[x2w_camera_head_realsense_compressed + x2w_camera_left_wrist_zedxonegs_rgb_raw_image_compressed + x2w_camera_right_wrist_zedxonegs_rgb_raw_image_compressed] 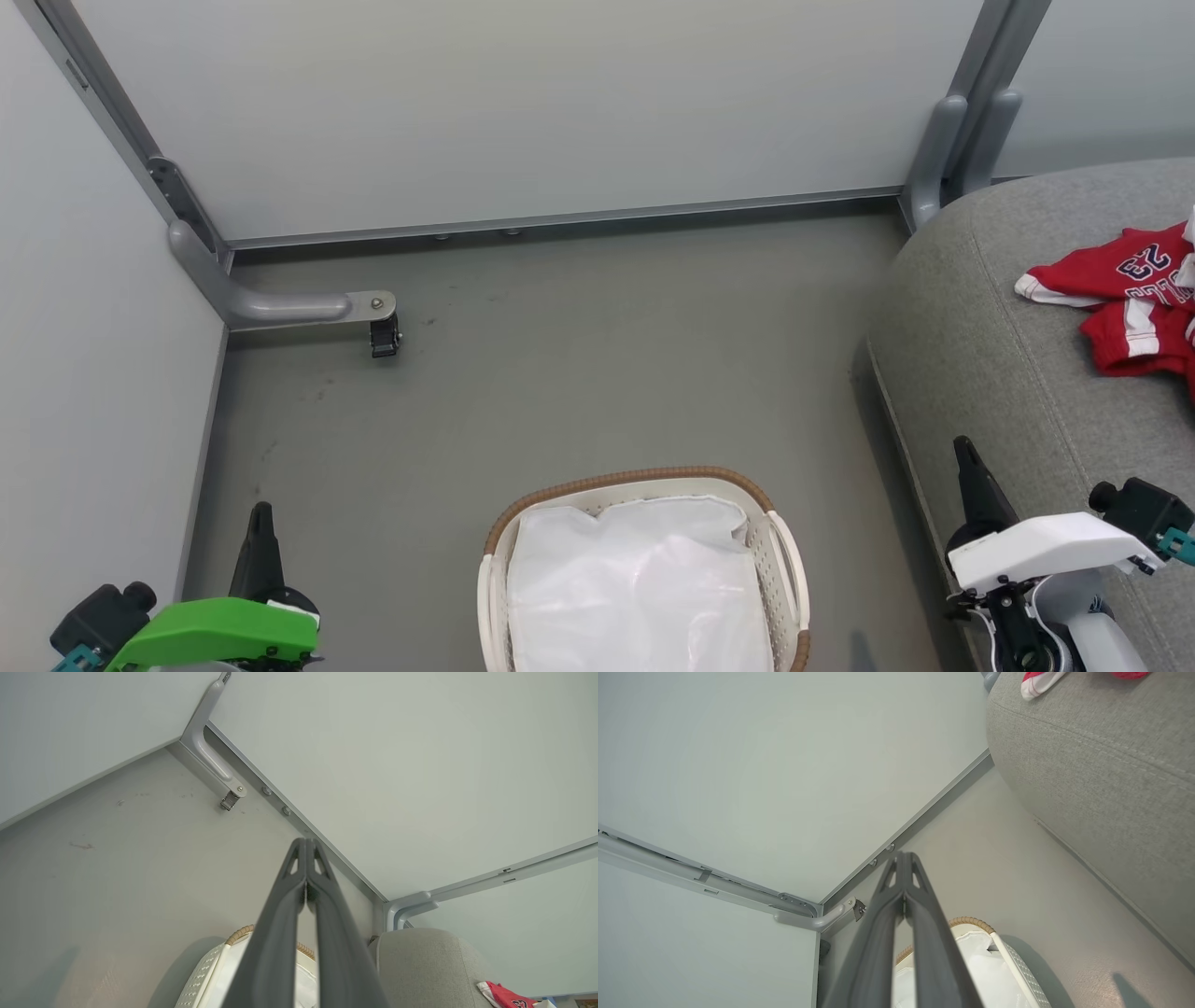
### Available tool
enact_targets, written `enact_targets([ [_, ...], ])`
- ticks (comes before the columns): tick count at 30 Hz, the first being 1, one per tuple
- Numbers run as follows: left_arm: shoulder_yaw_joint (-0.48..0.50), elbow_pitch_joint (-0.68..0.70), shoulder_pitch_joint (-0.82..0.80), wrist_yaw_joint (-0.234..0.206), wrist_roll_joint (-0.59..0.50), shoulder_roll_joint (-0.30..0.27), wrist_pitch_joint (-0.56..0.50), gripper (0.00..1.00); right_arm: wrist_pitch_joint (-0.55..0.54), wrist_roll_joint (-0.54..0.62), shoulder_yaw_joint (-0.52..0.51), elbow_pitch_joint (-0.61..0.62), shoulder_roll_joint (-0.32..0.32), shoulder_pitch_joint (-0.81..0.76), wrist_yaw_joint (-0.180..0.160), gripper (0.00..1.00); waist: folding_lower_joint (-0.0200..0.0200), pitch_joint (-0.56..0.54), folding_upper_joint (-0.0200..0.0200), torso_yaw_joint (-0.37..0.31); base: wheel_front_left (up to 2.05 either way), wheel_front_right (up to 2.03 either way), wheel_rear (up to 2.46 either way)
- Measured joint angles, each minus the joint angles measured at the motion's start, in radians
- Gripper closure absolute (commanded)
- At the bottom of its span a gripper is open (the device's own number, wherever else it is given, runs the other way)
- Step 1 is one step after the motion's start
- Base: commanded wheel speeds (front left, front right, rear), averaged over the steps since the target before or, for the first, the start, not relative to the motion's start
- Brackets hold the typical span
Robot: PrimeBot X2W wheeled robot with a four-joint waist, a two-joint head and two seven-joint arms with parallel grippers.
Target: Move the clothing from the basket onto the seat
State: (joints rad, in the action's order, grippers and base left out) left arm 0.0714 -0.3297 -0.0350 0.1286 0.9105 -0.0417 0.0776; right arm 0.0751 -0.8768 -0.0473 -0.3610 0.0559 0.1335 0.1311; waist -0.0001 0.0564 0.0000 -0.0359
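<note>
- The clothing (1123, 286), red pieces with white trim and a dark number 23 on one, lay bunched on top of the seat (990, 373). It sat back from the seat's rounded corner, the one by the grey partition post (934, 159).
- In the right wrist view, a red-and-white hem showed at the top edge of the picture.
- The basket (644, 478) stood upright on the floor (607, 355), apart from the seat's side, with a strip of bare floor between them.
- Inside the basket, the white liner (635, 588) lay crumpled against the perforated walls, below the brown rim.
- The left gripper (306, 843) was closed, its two dark fingers pressed together to the tips and gripping nothing. In the head view it hung above the floor near the left wall panel (93, 327), well apart from the basket.
- The right gripper (903, 856) was likewise closed on itself, fingers touching along their length. In the head view its tip pointed up over the seat's near edge, well short of the clothing.
- A small caster bracket (383, 331) sat on the floor at the far left corner, where the panels met.
</note>
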Motion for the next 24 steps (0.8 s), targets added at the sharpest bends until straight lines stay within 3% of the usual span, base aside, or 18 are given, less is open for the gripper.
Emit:
enact_targets([
  [24, 0.016, 0.032, -0.023, 0.000, 0.260, -0.001, -0.071, 1.00, -0.068, -0.269, -0.025, 0.043, -0.002, -0.005, 0.000, 1.00, 0.0001, -0.016, 0.0000, 0.011, 0.00, 0.00, 0.00],
])
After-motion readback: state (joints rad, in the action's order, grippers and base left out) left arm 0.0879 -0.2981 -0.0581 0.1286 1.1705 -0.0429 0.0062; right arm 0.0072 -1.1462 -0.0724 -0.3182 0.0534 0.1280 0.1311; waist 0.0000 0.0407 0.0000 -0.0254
